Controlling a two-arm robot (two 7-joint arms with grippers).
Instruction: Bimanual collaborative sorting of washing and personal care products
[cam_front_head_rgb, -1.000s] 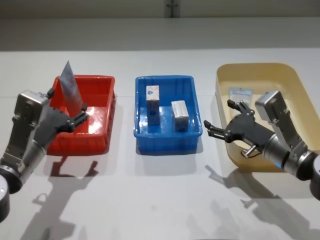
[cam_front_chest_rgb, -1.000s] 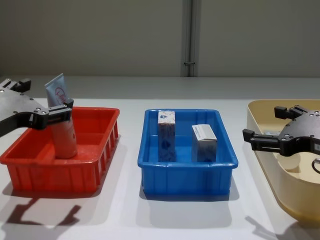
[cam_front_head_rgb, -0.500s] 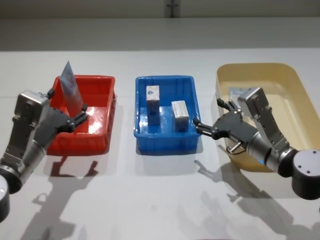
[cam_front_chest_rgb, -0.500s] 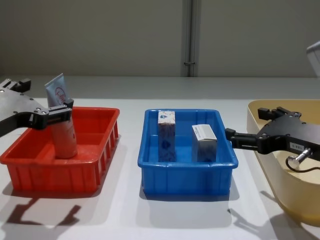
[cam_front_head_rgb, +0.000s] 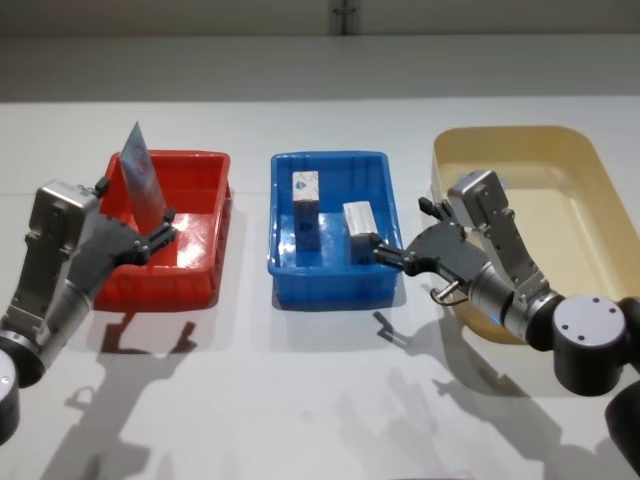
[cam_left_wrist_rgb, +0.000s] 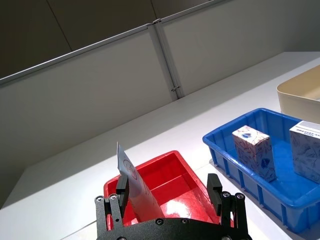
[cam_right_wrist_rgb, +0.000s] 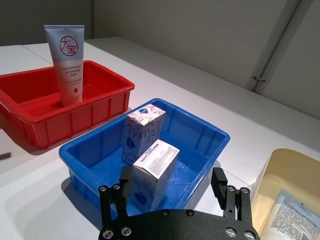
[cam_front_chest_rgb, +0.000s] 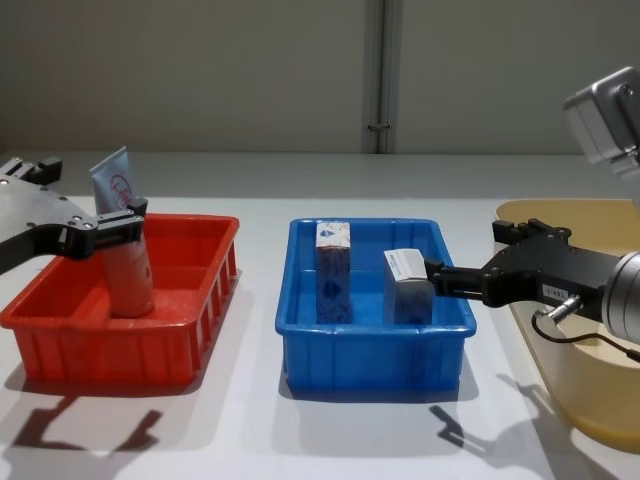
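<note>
A pale-blue tube with a red round logo stands cap-down in the red bin. My left gripper is open around it, one finger close beside the tube. In the blue bin stand two white cartons with printed sides, a taller one and a shorter one. My right gripper is open at that bin's right wall, one fingertip by the shorter carton. In the right wrist view its fingers frame that carton.
The beige bin stands at the right, and another tube lies inside it. The three bins sit in a row on the white table, with open surface in front of them. A wall runs behind the table.
My right gripper has swung left from above the beige bin to the blue bin's right side, reaching the shorter carton. The left gripper and the tube have not moved.
</note>
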